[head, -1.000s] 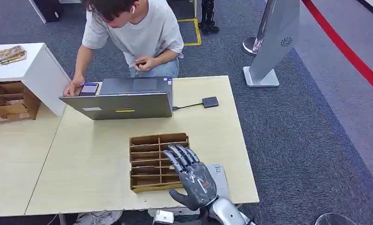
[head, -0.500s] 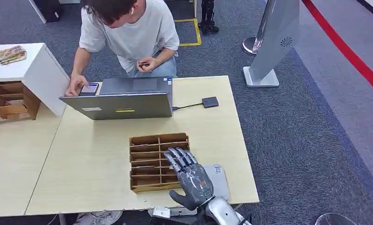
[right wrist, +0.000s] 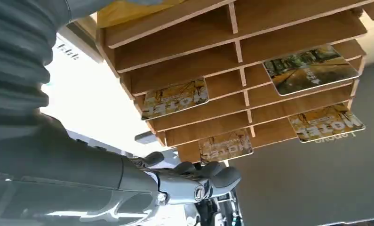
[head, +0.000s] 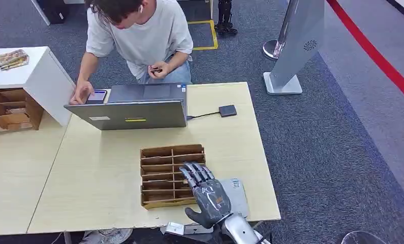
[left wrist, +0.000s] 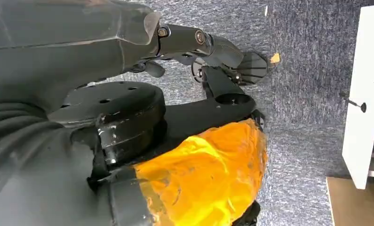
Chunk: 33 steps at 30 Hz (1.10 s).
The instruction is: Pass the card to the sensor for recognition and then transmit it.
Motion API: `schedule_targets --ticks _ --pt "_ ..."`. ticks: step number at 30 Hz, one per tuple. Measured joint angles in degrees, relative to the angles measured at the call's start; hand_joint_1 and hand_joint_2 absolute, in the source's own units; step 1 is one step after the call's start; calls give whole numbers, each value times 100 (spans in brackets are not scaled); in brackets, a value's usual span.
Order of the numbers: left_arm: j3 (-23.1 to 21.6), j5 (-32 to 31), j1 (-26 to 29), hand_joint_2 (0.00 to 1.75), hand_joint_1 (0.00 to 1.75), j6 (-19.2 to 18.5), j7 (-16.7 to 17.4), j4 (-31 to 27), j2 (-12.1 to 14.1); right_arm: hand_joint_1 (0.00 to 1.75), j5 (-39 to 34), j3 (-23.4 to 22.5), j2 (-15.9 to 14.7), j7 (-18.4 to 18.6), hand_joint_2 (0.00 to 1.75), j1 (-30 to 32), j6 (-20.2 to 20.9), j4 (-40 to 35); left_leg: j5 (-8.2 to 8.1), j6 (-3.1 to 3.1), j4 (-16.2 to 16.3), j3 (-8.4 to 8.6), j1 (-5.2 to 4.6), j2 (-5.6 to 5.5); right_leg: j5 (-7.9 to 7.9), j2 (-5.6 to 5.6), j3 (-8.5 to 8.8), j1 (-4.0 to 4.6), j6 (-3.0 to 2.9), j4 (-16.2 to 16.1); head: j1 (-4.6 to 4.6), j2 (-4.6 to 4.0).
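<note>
Four cards (right wrist: pixel 175 98) in rack (head: pixel 159 175), right hand (head: pixel 207 195) perhaps open.

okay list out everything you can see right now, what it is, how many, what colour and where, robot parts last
Wooden slotted rack: one, brown, near edge of the table, right hand over it.
Cards: four visible, yellow-green "hotel" print, in the rack's slots.
Table: one, pale wood, centre.
Laptop: one, grey, open at the far side.
Small dark box: one, black, cabled to the laptop.
Phone: one, dark, under the person's hand.
Grey flat device: one, beside the rack at the table's near edge.
Second rack: one, brown, far left.
White cabinet: one, left, cards on top.
Silver stand: one, on the carpet.
Person: one, light shirt, behind the laptop.
Right hand: grey, fingers spread, holding nothing.
</note>
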Motion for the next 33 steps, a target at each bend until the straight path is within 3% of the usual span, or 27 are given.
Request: schedule_targets --ticks 33 --pt "0 -15 0 0 0 -7 0 0 0 5 46 -138 24 13 175 2 -15 9 0 0 0 0 0 0 0 0 0 0 0 0 0 0"
